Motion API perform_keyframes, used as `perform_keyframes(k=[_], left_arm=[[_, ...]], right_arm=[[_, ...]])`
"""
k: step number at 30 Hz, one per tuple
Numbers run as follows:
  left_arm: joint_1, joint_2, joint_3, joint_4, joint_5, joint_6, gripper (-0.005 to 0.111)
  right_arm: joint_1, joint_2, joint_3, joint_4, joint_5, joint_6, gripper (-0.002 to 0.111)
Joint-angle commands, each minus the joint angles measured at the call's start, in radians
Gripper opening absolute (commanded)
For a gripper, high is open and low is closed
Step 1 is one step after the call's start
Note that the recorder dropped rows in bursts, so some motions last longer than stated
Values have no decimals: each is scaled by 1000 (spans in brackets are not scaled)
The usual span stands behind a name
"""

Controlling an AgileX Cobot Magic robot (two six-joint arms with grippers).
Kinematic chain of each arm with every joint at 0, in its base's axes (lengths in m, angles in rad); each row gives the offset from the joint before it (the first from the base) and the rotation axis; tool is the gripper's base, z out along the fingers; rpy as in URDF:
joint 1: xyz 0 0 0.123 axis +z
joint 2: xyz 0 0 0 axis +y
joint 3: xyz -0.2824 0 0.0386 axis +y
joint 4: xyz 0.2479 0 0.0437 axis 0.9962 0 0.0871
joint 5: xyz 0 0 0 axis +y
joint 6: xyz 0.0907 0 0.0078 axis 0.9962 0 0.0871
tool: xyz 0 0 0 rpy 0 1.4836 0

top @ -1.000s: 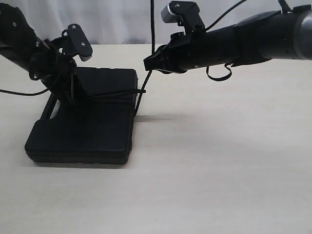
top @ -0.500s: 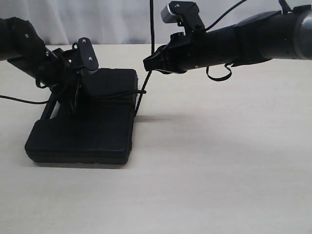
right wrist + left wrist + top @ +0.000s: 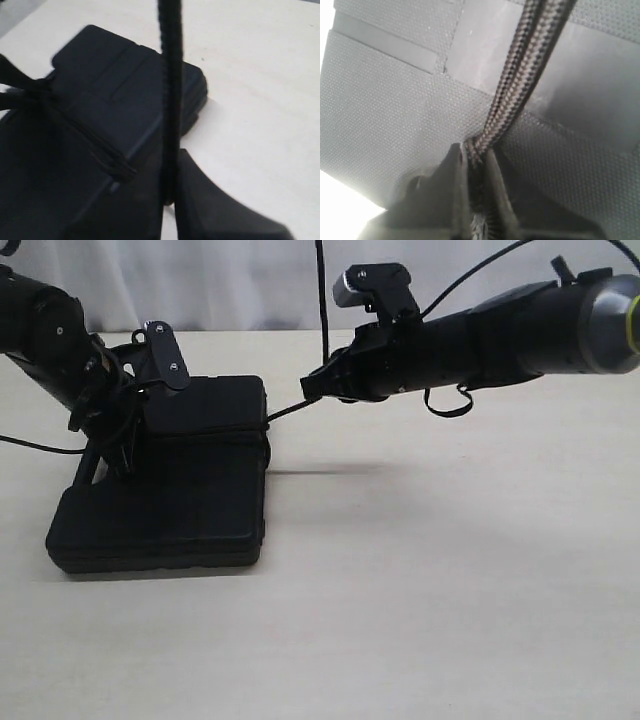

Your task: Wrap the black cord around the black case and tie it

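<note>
The black case point(image 3: 190, 502) lies flat at the left of the table. The black cord point(image 3: 285, 411) crosses its lid and runs taut off its right edge to my right gripper point(image 3: 308, 386), which is shut on it; a further length rises straight up from there. In the right wrist view the cord point(image 3: 170, 90) runs straight into the shut gripper point(image 3: 170, 197), with the case point(image 3: 115, 85) beyond. My left gripper point(image 3: 118, 458) points down at the case's left side. Its wrist view shows the gripper point(image 3: 476, 152) shut on a doubled strand of braided cord point(image 3: 515, 95) just above the textured case point(image 3: 385, 100).
The beige table point(image 3: 450, 570) stretches wide to the right of and in front of the case. A loose loop of arm cable point(image 3: 448, 400) hangs under my right arm. A pale curtain point(image 3: 250, 280) closes off the back.
My left gripper has closed on the cord and shifted left over the case. My right gripper has moved slightly right, drawing the slack cord taut. The case has slid a little to the left.
</note>
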Motion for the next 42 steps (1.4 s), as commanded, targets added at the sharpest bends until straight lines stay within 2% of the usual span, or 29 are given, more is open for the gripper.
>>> perform_keyframes(k=[1, 7, 9, 11, 14, 16, 18, 21, 23, 24, 26, 28, 33, 37, 42], left_arm=[[11, 7, 5, 52, 78, -11, 0], [11, 7, 5, 87, 103, -11, 0], [11, 7, 5, 87, 103, -11, 0], [11, 7, 5, 87, 103, -11, 0], [11, 7, 5, 87, 103, -11, 0], [11, 7, 5, 87, 103, -11, 0], [11, 7, 5, 87, 98, -11, 0], [11, 7, 5, 87, 93, -11, 0], [11, 7, 5, 85, 91, -11, 0], [11, 7, 5, 79, 91, -11, 0], [11, 7, 5, 57, 74, -11, 0], [11, 7, 5, 31, 53, -11, 0], [11, 7, 5, 30, 57, -8, 12], [11, 7, 5, 28, 57, -8, 15], [11, 7, 5, 28, 57, -8, 15]], right_arm=[[-11, 77, -4, -5, -128, -3, 4], [-11, 91, -2, -70, -212, -3, 4], [-11, 91, 16, -71, -302, -3, 4], [-11, 91, 31, -71, -384, -11, 15], [-11, 91, 36, -60, -445, -4, 47], [-11, 91, 42, -60, -511, -4, 58], [-11, 91, 53, -60, -563, -11, 58], [-11, 78, 53, -60, -549, -59, 58], [-11, 54, 53, -73, -414, -157, 58], [-11, 39, 53, -130, -268, -200, 58], [-6, 30, 47, -274, -96, -202, 58], [18, 34, 42, -350, -51, -214, 58], [131, 52, 42, -356, -239, -289, 58], [203, 134, 35, -356, -556, -307, 58], [204, 244, -65, -351, -589, -301, 57]])
